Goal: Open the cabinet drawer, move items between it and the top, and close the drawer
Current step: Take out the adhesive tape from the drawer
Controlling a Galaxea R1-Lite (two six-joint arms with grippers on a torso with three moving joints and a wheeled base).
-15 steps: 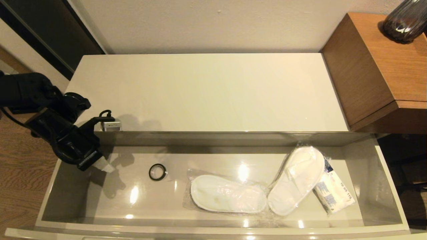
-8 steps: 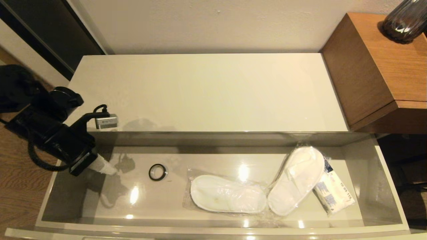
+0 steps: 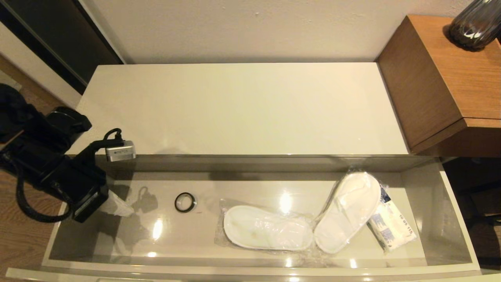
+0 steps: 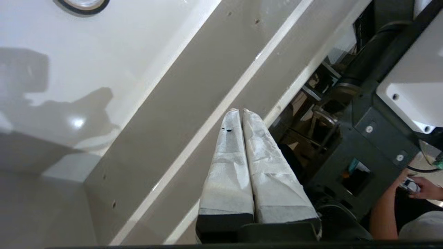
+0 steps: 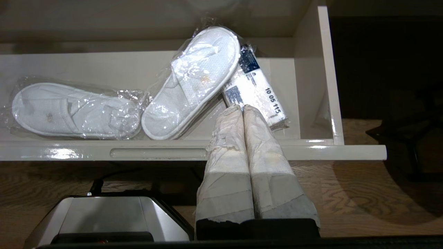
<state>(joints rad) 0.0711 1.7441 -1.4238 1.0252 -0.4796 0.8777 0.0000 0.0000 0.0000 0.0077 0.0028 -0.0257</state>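
The cabinet drawer [image 3: 242, 269] stands pulled fully out below the top [image 3: 242, 109], which is bare. Inside lie the slippers in clear plastic, one flat in the middle [image 3: 268, 233] and one angled to its right [image 3: 348, 211], and the black tape roll [image 3: 184, 202] further left. My left gripper [image 3: 119, 206] is shut and empty, low over the drawer's left end, left of the tape roll [image 4: 83, 2]. In the left wrist view its fingertips [image 4: 232, 116] press together. My right gripper [image 5: 241, 107], shut and empty, hangs before the drawer's front right, near the slippers [image 5: 193, 83].
A white packet with blue print [image 3: 391, 225] lies by the right slipper. A taller brown wooden unit [image 3: 442, 78] with a dark vase [image 3: 475, 23] stands right of the cabinet. The drawer front has a handle slot [image 5: 157, 153]. A person's hand [image 4: 420, 186] shows beyond my base.
My left arm has drawn back leftward and toward the drawer's front, its shut gripper rising slightly in the left end. Nothing in the drawer moved.
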